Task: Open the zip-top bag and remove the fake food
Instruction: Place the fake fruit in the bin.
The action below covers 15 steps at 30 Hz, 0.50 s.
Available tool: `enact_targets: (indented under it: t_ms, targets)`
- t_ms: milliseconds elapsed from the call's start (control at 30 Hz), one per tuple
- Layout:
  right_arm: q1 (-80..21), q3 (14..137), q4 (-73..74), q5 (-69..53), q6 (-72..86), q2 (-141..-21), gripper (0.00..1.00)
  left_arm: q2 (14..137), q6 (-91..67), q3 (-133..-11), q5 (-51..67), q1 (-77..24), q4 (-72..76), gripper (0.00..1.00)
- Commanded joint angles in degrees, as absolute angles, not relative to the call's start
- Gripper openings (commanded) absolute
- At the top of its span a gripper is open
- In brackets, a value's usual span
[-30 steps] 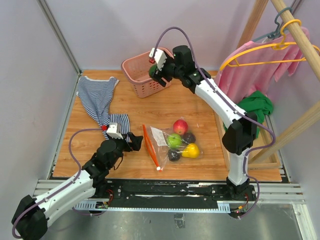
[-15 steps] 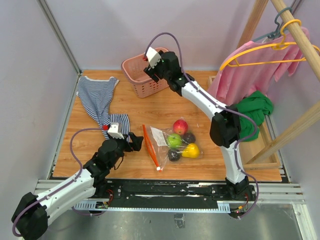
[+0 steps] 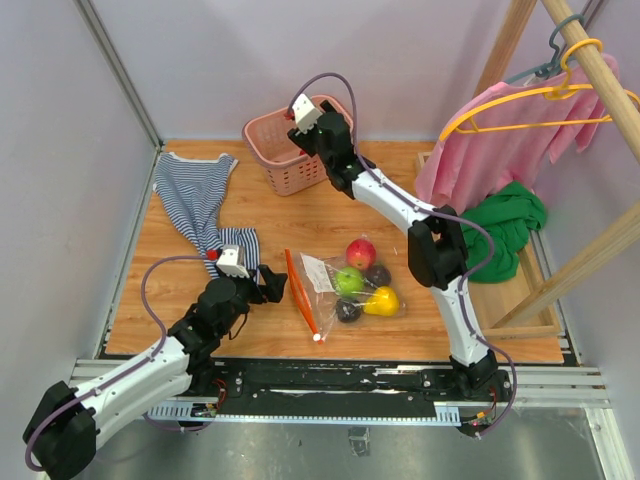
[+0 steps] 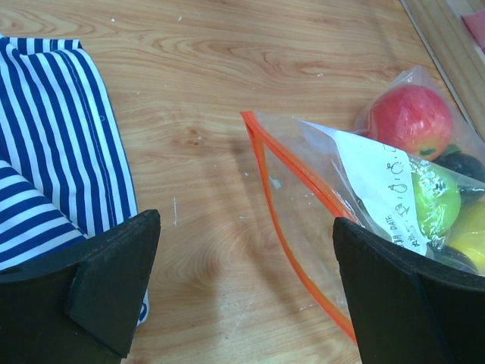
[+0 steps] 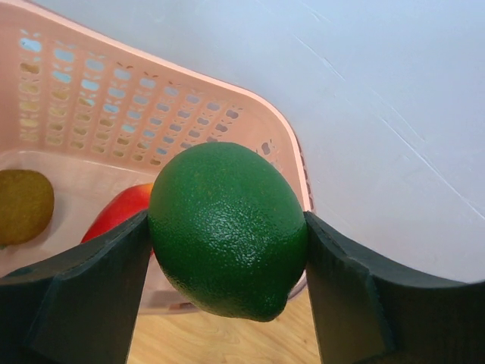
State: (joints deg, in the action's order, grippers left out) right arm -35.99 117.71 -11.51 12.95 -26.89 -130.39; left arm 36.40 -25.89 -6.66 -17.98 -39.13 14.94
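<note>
Nearest the bases, the left gripper [image 3: 270, 284] hangs low over the wooden table [image 3: 330, 210] with its fingers spread wide and nothing between them, just beside the zip-top bag [image 3: 335, 285]. In the left wrist view the bag's orange zip strip [image 4: 267, 193] splits into two lines from one corner, so the mouth looks parted rather than sealed. The bag lies flat near the middle of the table. Most of the fake food is inside it: a red apple [image 4: 409, 117], a light green fruit [image 4: 432, 197], a yellow one [image 3: 381, 300] and two dark pieces [image 3: 378, 274]. Off to the left lies a striped cloth [image 3: 195, 195], well apart from the bag. Farther back, the right gripper [image 5: 226, 265] reaches to the pink basket [image 3: 285, 150] and pinches a dark green fruit [image 5: 227, 227] squarely between its two fingers. Below it a brown piece [image 5: 23, 205] and a red one [image 5: 121, 212] sit in the basket. Removal therefore seems under way, with this piece at the drop-off. Whether the fruit is fully inside the rim is hard to tell, so the next move calls for centring it over the basket before spreading the fingers, then returning to the bag, where the left gripper could pin the plastic.
</note>
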Motion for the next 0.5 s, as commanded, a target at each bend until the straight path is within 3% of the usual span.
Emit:
enact_targets:
  t_ms: [0,33,467]
  targets:
    - [-37.4,119.23,-20.5,18.76,-28.19,-132.12,0.86,37.05,-25.19,-7.82,-18.13,-39.29,17.04,0.99]
    - [-37.44,118.86,-21.82,19.64,-28.4,-132.31,0.99,37.28,-25.13,-7.94,-18.11,-39.33,17.13,0.99]
    - [-37.35,117.65,-19.11,19.35,-28.85,-129.32,0.98,37.18,-25.13,-7.93,-18.02,-39.29,17.06,0.99]
